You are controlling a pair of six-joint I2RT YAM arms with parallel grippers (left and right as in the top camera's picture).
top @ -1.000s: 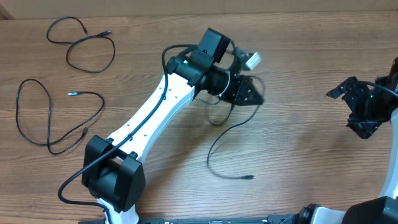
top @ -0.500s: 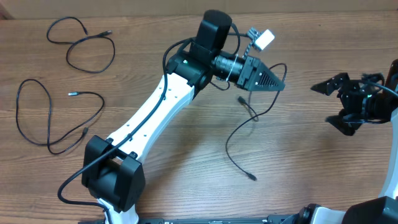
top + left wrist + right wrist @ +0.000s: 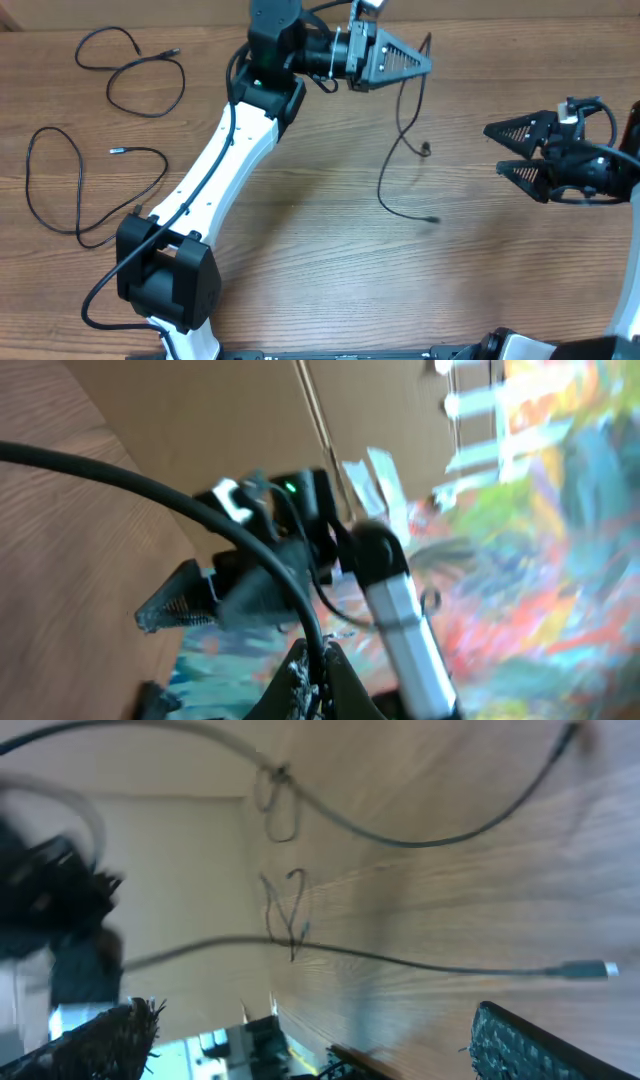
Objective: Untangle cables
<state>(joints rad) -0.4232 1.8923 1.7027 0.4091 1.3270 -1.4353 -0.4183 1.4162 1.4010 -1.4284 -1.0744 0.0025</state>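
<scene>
You are looking at one thin black cable [image 3: 385, 185] hanging from the left gripper [image 3: 428, 64] near the far edge of the table [image 3: 300, 250]. It is curving loosely down from the fingertips. One metal-tipped plug end [image 3: 433, 218] is reaching out toward the middle of the table, and a second end [image 3: 427, 150] is dangling closer to the gripper. Whether either end is touching the wood, you cannot tell.

The left gripper's jaws are pressing together on this cable. In the left wrist view the cord is running straight in between the fingertips.

Your right gripper [image 3: 495, 149] is facing it from the right side, well apart, with its jaws spread wide and gripping nothing. In the right wrist view the wood and the cord are showing between its fingers [image 3: 515, 1040].

Two other cables are lying loose at the left of the table. One loop [image 3: 130, 70] is sitting by the far-left corner. The other loop [image 3: 60, 190] is sitting nearer to you, apart from the first and just beside the left arm's base.
</scene>
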